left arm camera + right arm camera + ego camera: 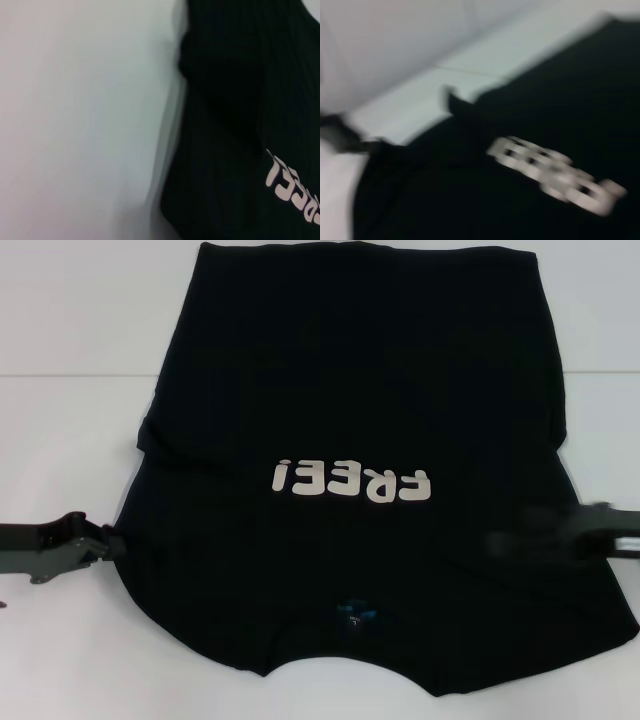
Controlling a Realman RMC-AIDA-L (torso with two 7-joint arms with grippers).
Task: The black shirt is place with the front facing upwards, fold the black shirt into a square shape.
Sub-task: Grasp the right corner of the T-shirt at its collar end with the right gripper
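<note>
The black shirt [350, 390] lies flat on the white table, front up, with its collar edge nearest me. Its cream "FREE!" lettering [352, 480] reads upside down, and the small blue neck label [355, 612] shows by the collar. Both sleeves lie spread out, so the sides flare outward toward the collar end. My left gripper [108, 543] is at the shirt's left edge, near the shoulder. My right gripper [520, 538] is over the shirt's right shoulder area and is blurred. The shirt also shows in the left wrist view [240, 100] and in the right wrist view [520, 210].
The white table [70, 440] shows on both sides of the shirt and beyond it. A faint seam line [80, 375] crosses the table at the back left. A dark blurred shape [340, 135], likely my left arm, is in the right wrist view.
</note>
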